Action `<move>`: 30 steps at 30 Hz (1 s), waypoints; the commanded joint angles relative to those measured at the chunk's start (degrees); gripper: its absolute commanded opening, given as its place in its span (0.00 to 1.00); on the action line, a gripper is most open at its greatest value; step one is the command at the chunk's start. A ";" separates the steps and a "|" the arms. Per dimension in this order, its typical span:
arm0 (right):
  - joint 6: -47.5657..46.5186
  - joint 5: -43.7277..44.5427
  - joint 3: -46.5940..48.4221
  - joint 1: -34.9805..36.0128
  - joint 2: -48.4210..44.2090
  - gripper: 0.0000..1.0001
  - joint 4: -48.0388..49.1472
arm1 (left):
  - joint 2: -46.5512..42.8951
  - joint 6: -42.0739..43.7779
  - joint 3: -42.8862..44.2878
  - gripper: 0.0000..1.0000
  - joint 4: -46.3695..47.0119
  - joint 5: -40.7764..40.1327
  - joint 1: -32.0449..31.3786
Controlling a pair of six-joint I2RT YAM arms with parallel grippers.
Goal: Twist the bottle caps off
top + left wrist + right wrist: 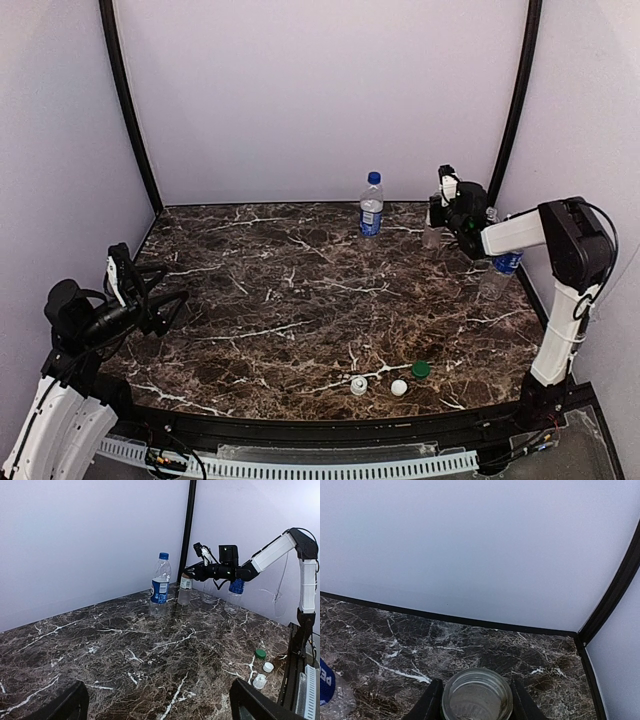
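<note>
My right gripper (441, 214) is at the back right, shut on the neck of a tan-labelled bottle (185, 590) that stands on the table. In the right wrist view this bottle's open mouth (477, 695) has no cap and sits between the two fingers (427, 706). A blue-labelled bottle (371, 210) stands at the back centre with its blue cap (374, 178) on. Three loose caps lie near the front edge: a green cap (421, 369), a white cap (399, 387) and another white cap (359, 384). My left gripper (165, 285) hangs open at the left, holding nothing.
Two more uncapped bottles stand by the right wall: a plain one (209, 592) and a blue-labelled one (497, 274). Black frame posts (515, 100) rise at the back corners. The marble table (300, 300) is walled in by white panels.
</note>
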 commanded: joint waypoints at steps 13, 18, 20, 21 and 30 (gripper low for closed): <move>-0.54 -2.30 3.17 -0.76 1.61 0.00 -3.18 | 0.28 0.03 -0.95 0.99 1.75 0.14 0.57; -0.23 -5.32 3.85 -0.79 1.28 0.42 -6.27 | 0.02 0.03 -0.95 0.99 1.75 0.27 0.52; 0.11 -6.49 4.40 -0.75 1.09 0.51 -7.42 | 0.01 0.00 -0.95 0.99 1.75 0.30 0.51; 0.22 -7.07 4.71 -0.74 0.93 0.53 -8.00 | 0.01 -0.02 -0.95 0.99 1.75 0.35 0.52; 0.38 -5.77 8.09 -0.66 -1.63 0.93 -11.75 | -0.56 -0.18 -0.95 0.99 1.77 0.48 0.50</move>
